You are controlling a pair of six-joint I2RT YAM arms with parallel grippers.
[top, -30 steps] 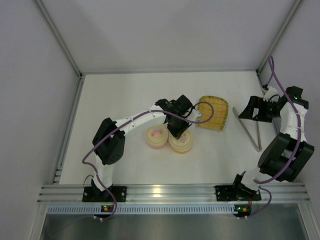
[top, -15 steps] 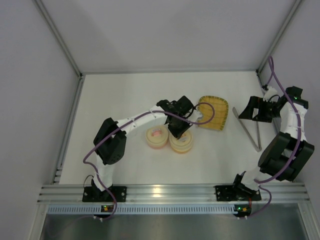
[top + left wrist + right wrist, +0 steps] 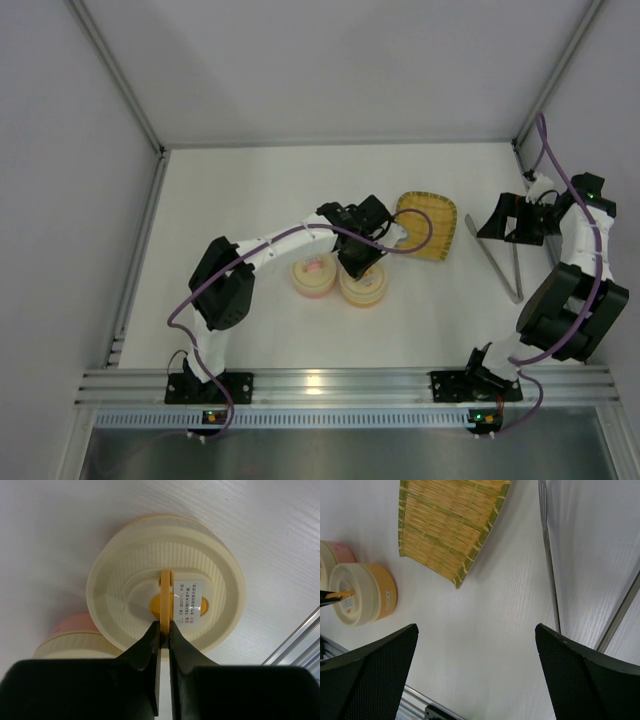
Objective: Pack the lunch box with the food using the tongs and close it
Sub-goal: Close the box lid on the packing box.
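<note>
Table (image 3: 250, 200), left pincer (image 3: 164, 626) gripping lid (image 3: 210, 565), shifted slightly

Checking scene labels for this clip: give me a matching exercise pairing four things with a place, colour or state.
1 left gripper
2 right gripper
3 tongs
4 tray

a straw-coloured weave, green edge
b open, holding nothing
c shut on the yellow tab of a cream lid
d lying on the table, far right

Pairs: 1-c, 2-b, 3-d, 4-a
</note>
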